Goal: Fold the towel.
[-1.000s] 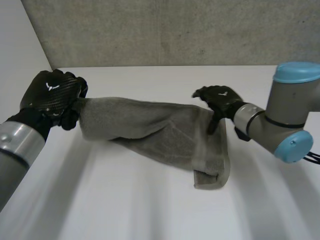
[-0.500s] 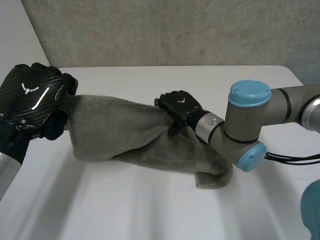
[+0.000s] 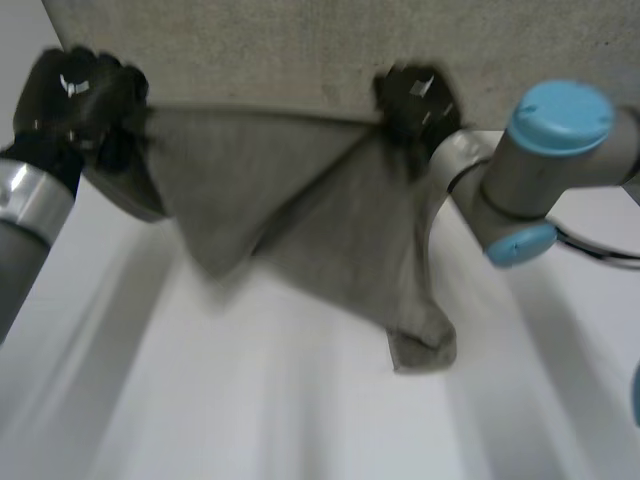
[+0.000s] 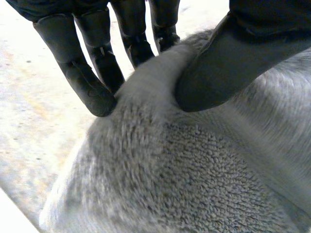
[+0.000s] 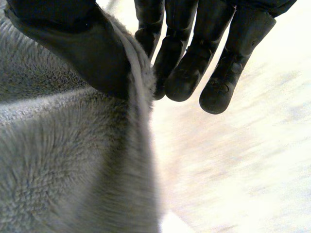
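Above the white counter, the grey towel hangs stretched between the two hands, in front of a rough grey wall. The left hand holds one end of the towel's top edge and the right hand holds the other end, so that the edge runs taut and nearly level from one hand to the other. Both hands are well clear of the counter. Below the left hand a flap of cloth drops to a blunt point. The longer part falls at a slant under the right hand, and its lowest end lies bunched on the counter, almost straight below that hand.

In the left wrist view the left hand is clamped on the towel: the thumb presses on the near side of a rolled fold, and the fingers reach down behind it, their tips against the cloth. In the right wrist view the right hand grasps the towel in the same way. Its thumb lies over the cloth's edge, its fingers are just beyond that edge, and the pile spreads out beneath the palm.

The right arm, grey with light-blue caps, bends in beside the hanging cloth. The left arm comes up from the near side.
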Controlling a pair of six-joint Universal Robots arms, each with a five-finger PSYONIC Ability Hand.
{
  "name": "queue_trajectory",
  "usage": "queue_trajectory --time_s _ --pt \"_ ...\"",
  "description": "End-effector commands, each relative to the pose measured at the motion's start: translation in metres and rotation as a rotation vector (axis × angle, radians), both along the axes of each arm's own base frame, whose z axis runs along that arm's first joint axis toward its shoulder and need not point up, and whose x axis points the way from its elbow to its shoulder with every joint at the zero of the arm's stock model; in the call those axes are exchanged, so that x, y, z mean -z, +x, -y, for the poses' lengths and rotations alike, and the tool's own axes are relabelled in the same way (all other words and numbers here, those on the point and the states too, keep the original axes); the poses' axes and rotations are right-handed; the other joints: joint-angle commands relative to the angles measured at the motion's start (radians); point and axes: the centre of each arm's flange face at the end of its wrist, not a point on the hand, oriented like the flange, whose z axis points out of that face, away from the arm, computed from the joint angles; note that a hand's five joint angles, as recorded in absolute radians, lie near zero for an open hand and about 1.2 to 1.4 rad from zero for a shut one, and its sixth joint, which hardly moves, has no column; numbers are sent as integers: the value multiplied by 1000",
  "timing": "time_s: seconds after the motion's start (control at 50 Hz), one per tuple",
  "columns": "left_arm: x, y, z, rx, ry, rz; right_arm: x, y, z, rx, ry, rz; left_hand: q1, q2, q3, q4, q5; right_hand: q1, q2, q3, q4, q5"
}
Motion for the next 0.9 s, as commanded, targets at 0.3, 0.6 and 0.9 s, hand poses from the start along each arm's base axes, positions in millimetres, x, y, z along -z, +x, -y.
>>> queue_trajectory --time_s 0.3,0.6,0.9 --pt "-4 -39 57 -126 -54 -96 -38 -10 -31 -49 -198 -66 -50 -126 -154 -135 -254 61 69 54 54 58" --pt "141 -11 23 -169 362 270 107 -35 -83 -136 337 -584 -50 -126 -154 -135 -254 61 69 54 54 58" --pt "138 -15 -6 -123 337 359 120 -44 -93 -99 436 -514 -191 -266 -294 -276 -395 -313 -305 -320 -320 -316"
